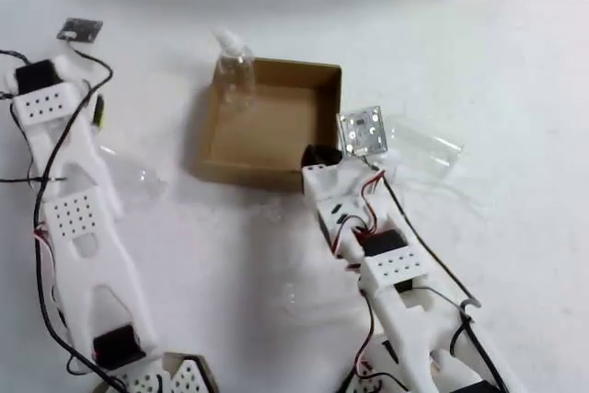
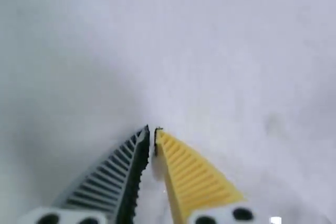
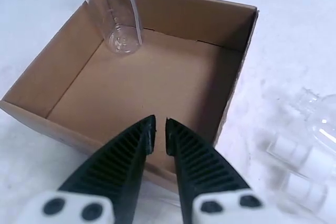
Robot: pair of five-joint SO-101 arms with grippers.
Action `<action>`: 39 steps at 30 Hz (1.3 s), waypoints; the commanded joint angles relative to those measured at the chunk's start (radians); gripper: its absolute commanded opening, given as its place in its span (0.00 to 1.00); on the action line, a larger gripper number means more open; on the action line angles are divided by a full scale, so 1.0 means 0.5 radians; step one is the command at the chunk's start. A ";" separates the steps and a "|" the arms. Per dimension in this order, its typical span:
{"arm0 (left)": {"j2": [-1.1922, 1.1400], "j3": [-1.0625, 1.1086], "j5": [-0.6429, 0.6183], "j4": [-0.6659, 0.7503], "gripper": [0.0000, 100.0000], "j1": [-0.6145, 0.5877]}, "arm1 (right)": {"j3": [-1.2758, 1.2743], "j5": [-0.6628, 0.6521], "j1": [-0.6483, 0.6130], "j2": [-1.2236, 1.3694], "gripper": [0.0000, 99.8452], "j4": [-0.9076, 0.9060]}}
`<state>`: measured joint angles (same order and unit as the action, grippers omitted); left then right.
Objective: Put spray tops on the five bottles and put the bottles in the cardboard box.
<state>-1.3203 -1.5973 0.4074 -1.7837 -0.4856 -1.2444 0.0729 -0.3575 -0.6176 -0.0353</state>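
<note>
Far left: left gripper — grey and yellow fingers nearly touching, nothing held, over bare white table. Next, a clear bottle lying just left of the cardboard box, its outline faint. Box open-topped; an upright bottle with a white spray top stands in its far left corner. Then the right gripper — black fingers a sliver apart, empty, above the box's near right edge. Right of the box: lying bottles, count unclear; open table beyond.

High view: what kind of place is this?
Probably a robotics lab or workshop bench: a white table, a left arm and right arm with loose wires, and a cardboard box with a clear bottle standing in it.
</note>
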 commanded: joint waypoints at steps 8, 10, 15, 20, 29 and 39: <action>0.937 1.160 0.123 -0.015 0.02 -0.020 | 0.098 -0.003 -0.032 -0.002 0.02 -0.008; 1.146 1.338 0.166 -0.009 0.02 -0.017 | 0.098 -0.003 -0.032 -0.002 0.02 -0.008; 1.527 1.645 0.184 0.009 0.02 0.014 | 0.098 -0.003 -0.032 -0.002 0.02 -0.011; 1.640 1.795 0.463 0.025 0.02 0.029 | 0.095 -0.003 -0.029 -0.002 0.02 -0.011; 1.889 2.139 1.111 0.015 0.02 0.020 | 0.083 -0.003 -0.032 -0.002 0.02 0.002; 2.567 3.280 1.181 0.559 0.02 0.014 | 0.083 -0.003 -0.048 -0.002 0.02 0.002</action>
<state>-0.2002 -0.1519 0.9981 -1.6241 -0.4856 -1.2444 0.0729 -0.3682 -0.6176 -0.0353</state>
